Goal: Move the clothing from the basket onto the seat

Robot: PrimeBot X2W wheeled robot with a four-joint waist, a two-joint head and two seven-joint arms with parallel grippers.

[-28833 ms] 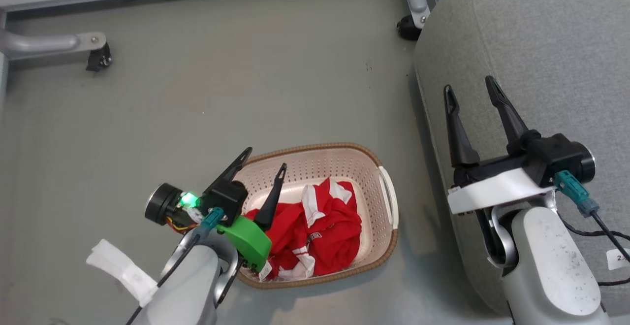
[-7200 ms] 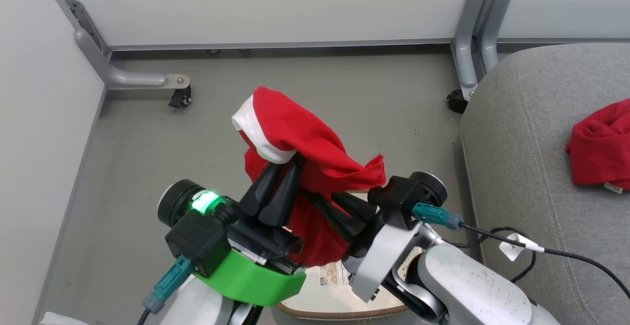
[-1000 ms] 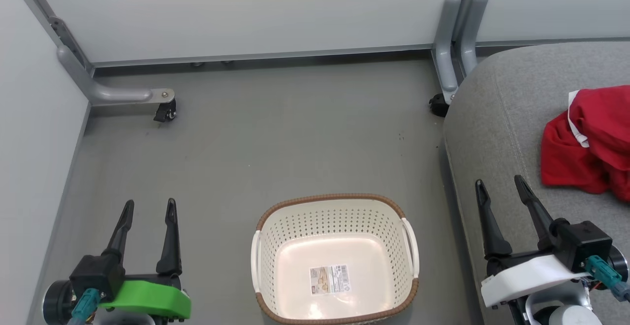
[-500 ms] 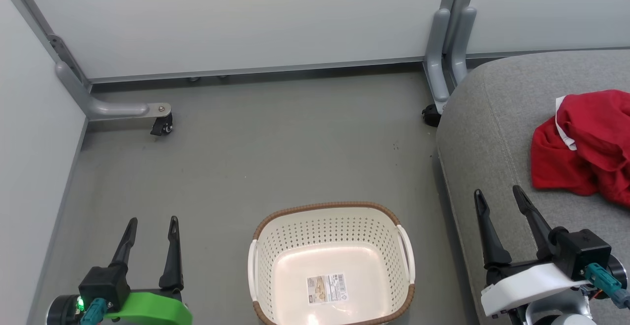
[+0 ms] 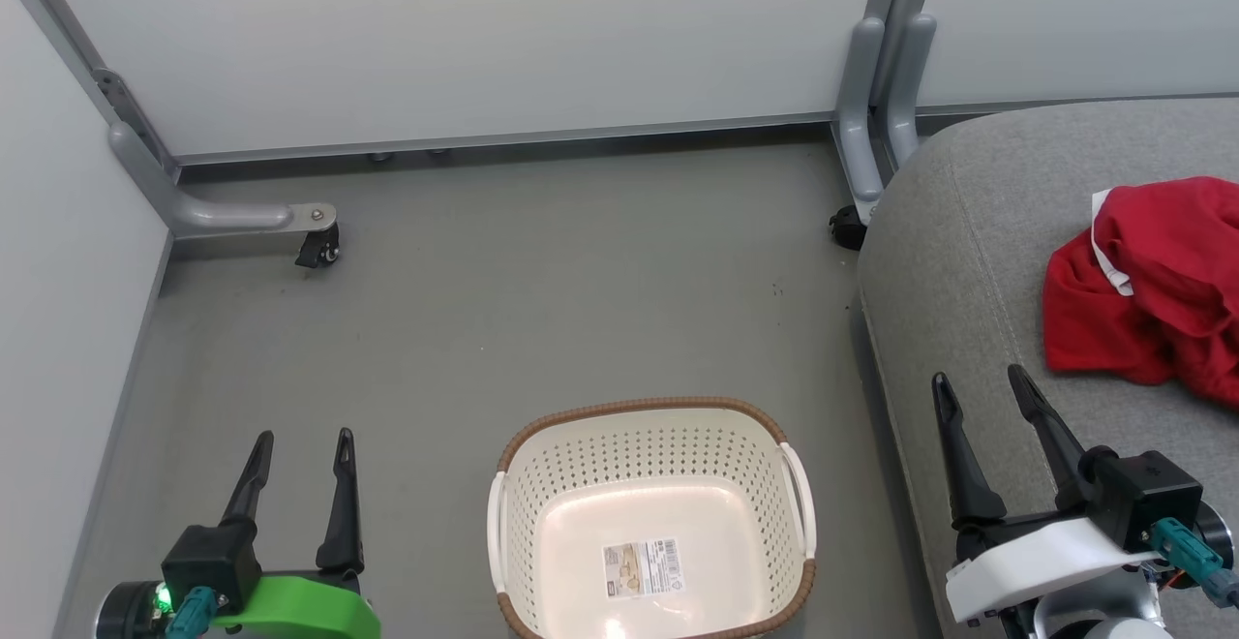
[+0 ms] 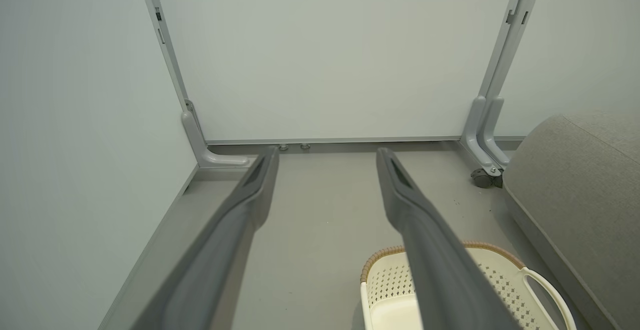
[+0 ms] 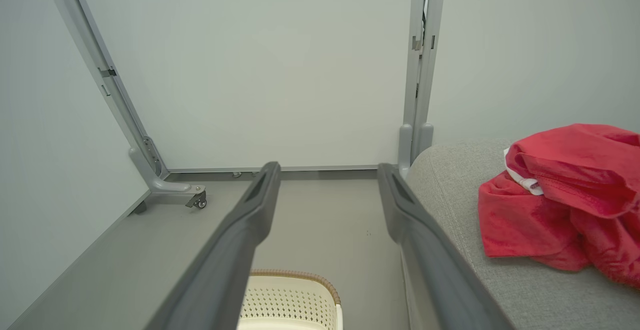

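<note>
Grey floor [image 5: 532,281] runs under everything, smooth and hard-looking. Nearest are the left gripper [image 5: 304,438] low left and the right gripper [image 5: 978,380] low right by the seat edge, both with jaws spread wide and nothing between the fingers. Between them the basket [image 5: 639,408] stands upright on the floor with no fabric inside, just a label sticker [image 5: 644,566] on its bottom. Further right is the seat [image 5: 958,232]; the clothing [image 5: 1152,281] lies on it as a crumpled red heap with white trim (it runs off the frame edge, can't count pieces), well apart from the basket. Going by the folds it is soft, light and limp, so it will drape and sag, and it isn't fragile. The best hold would be a pinch on a raised bunched fold on top. The task looks done. Farthest back are pale partition panels [image 5: 484,39] on grey posts, with a caster [image 5: 317,250] at the left foot.
</note>
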